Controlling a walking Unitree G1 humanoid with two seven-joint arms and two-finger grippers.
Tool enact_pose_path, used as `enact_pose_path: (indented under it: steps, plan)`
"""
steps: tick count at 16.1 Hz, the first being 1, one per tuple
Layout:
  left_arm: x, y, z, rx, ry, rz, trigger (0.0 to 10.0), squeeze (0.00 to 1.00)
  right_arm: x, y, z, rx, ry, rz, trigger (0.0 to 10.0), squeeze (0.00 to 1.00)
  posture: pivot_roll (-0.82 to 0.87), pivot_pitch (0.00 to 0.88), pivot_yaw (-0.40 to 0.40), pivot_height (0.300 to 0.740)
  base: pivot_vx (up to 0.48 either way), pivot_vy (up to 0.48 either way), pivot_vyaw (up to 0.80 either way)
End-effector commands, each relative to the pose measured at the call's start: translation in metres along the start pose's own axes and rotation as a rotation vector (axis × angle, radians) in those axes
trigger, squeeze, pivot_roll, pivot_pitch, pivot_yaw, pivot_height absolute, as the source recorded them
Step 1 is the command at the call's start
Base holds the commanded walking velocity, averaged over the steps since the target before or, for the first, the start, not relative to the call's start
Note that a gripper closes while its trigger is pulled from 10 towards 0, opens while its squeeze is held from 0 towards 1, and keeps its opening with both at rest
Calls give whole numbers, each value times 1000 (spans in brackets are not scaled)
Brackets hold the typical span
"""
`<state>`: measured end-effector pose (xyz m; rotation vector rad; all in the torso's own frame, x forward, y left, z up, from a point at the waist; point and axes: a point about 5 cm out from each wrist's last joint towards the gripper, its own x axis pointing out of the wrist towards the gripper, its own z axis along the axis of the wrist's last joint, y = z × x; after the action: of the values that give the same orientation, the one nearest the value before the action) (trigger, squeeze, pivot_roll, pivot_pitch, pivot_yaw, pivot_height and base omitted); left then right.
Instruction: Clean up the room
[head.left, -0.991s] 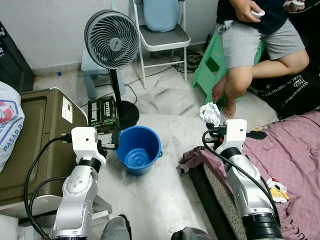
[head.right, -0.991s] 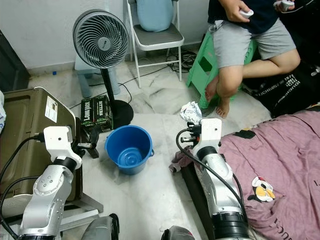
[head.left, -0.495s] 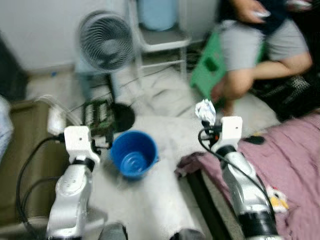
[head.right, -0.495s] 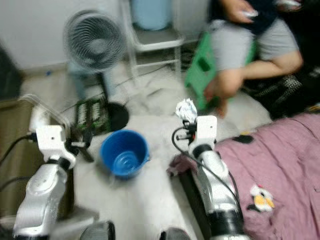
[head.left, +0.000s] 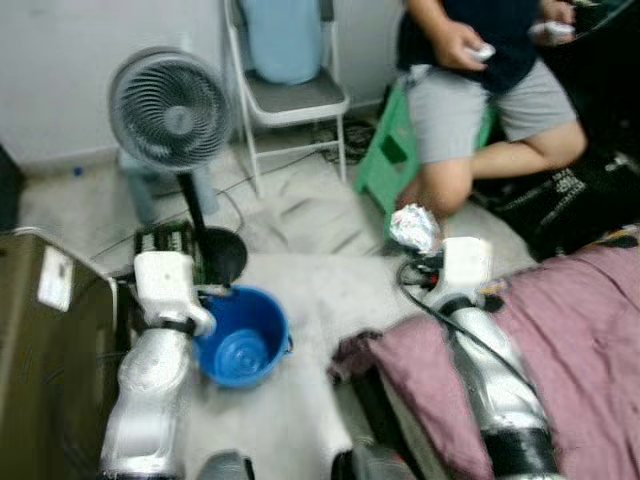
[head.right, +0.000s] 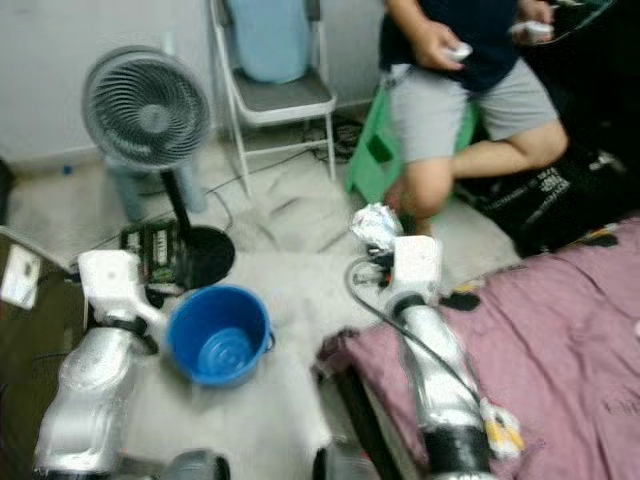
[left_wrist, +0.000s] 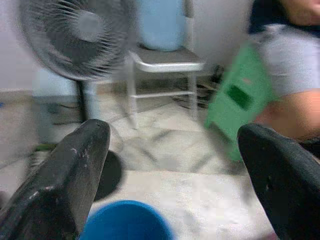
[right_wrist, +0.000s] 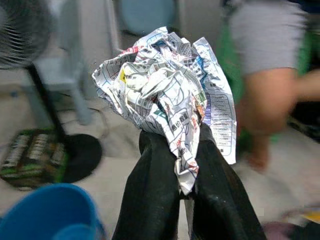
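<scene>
A crumpled newspaper ball is pinched in my right gripper, which is shut on it. In the head views that ball sits raised above the floor, right of the blue bucket and clear of its rim. The bucket stands upright on the pale floor between my arms. My left gripper is open with nothing between its fingers, and it hovers just beside the bucket's far-left rim.
A standing fan and a folding chair are behind the bucket. A person sits on a green stool at the back right. Purple bedding lies on the right, an olive box on the left.
The whole picture has slid left and down with blur, so the camera has moved. The right gripper still holds the paper ball; the left stays open by the bucket.
</scene>
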<state>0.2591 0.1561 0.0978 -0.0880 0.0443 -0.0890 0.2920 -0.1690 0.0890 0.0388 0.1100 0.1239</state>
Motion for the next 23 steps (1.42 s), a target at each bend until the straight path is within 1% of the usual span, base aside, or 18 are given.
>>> enact_pose_path:
  steps: [1,2,3,12,15,18,23]
  plan:
    - [-2,9,2,26,-7,32,10000,0,1,4,1,8,-8,3,10000,0,22,125,-64,740,0,0,0]
    - [-2,9,1,26,-5,34,10000,0,1,6,2,-1,-15,21,10000,0,22,125,-64,740,0,0,0]
    - [-2,10,1,29,-5,34,10000,0,1,8,2,-19,-18,31,10000,0,24,121,-66,740,0,0,800]
    - [-1,8,0,29,5,22,10000,0,1,7,1,-13,-13,22,10000,0,23,123,-65,740,0,0,800]
    - [-4,9,-1,24,8,17,10000,0,1,6,2,-13,-14,19,10000,0,22,127,-70,740,0,0,648]
    - [-5,8,-2,10,5,3,10000,0,1,5,1,-8,-11,15,10000,0,21,129,-71,740,0,0,0]
    - [-4,7,-1,11,1,-4,10000,0,1,6,3,-11,-17,19,10000,0,14,133,-68,740,0,0,0]
